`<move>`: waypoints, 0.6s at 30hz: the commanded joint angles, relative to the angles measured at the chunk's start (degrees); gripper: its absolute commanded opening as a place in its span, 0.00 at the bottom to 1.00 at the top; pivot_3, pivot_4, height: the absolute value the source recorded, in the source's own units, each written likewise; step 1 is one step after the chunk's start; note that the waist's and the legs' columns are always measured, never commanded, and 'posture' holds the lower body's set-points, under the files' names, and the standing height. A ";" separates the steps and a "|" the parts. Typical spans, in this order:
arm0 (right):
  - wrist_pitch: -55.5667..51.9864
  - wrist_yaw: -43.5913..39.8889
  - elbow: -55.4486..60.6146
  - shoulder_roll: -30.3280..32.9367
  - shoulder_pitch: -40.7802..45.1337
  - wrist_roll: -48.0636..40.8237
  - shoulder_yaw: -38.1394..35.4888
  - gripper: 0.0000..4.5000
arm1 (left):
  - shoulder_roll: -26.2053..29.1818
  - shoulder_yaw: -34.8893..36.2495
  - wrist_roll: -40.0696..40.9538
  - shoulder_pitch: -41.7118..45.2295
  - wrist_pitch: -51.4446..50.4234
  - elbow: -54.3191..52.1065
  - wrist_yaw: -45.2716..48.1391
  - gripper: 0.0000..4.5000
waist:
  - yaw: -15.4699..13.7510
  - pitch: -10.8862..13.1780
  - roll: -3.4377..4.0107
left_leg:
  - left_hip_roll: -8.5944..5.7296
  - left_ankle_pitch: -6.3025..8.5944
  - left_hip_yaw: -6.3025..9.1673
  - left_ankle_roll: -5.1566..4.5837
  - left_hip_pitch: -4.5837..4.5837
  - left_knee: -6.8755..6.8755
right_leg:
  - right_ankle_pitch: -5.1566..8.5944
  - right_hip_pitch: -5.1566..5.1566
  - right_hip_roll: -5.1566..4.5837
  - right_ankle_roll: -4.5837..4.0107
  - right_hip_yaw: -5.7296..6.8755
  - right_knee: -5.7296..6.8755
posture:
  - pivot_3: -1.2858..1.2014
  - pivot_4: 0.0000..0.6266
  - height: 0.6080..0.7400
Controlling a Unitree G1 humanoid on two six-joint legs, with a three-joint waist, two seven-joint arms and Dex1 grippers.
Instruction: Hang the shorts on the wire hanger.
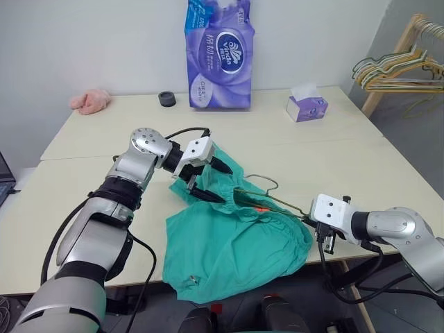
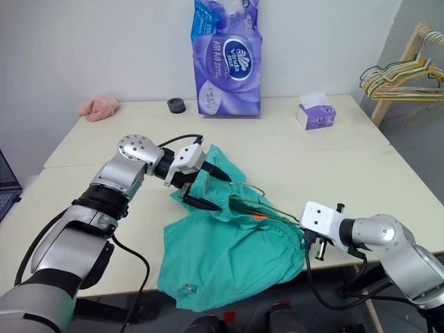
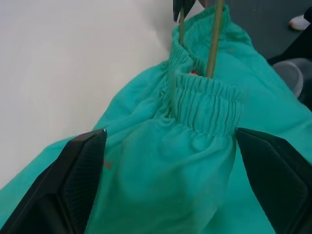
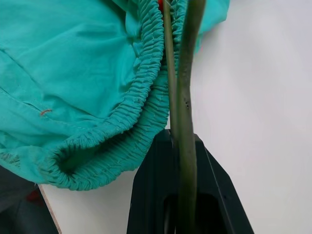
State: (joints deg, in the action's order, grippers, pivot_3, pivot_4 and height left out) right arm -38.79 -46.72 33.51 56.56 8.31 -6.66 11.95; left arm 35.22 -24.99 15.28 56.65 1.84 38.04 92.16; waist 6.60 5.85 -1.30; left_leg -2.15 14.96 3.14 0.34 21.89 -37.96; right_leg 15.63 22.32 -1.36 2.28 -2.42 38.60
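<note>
**Threading the hanger into the waistband, left fingers spread over the cloth**

Lying at the near edge of the table [image 1: 83, 132], the shorts [image 1: 229, 253] spill partly over that edge, their gathered waistband turned toward the right arm. The wire hanger [image 1: 267, 196] runs long-ways from the right gripper [image 1: 320, 225] toward the table's middle, its wire passing inside the elastic band and its hook end poking out on the far side of the cloth. The right gripper is clamped on the hanger's near end, just beside the waistband. The left gripper [image 1: 208, 182] hangs over the shorts' far-left part with its fingers spread wide and nothing between them; the waistband lies straight ahead of those fingers. The left arm is the nearer to the loose fabric, so the next pull of cloth along the wire would likely fall to it.
</note>
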 commanded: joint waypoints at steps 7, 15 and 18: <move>2.43 -1.07 -2.26 0.94 -0.73 1.00 -3.68 0.00 | 4.70 -1.96 2.24 2.05 -0.25 -1.66 0.34 0.99 | -0.05 0.00 0.00 | -0.01 0.00 0.00 0.00 0.00 -0.01 | 0.00 0.00 0.00 0.00 0.01 0.00 | 0.43 0.11 1.00; 2.12 -1.07 -1.44 0.32 0.43 1.18 -3.27 0.00 | 3.44 -1.26 0.24 -0.34 1.19 -3.32 0.34 0.99 | -0.06 0.00 0.01 | 0.00 0.00 0.00 -0.01 -0.01 -0.01 | 0.00 0.00 0.00 -0.01 0.00 0.01 | 0.43 0.12 1.00; 1.79 -1.21 -0.59 0.15 1.16 1.10 -3.02 0.00 | 1.78 -0.33 -1.26 -0.90 1.43 -3.11 0.33 0.99 | -0.15 0.01 0.00 | -0.03 0.00 -0.01 -0.01 0.00 -0.03 | 0.00 -0.01 0.00 0.00 0.00 0.01 | 0.43 0.12 1.00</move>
State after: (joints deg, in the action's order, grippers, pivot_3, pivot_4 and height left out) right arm -37.20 -47.56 31.29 56.72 8.17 -5.72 10.16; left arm 37.17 -27.25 14.63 55.55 2.69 35.75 92.17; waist 6.45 5.85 -1.29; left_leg -2.18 14.97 3.13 0.33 21.90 -38.00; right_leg 15.64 22.31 -1.36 2.27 -2.42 38.60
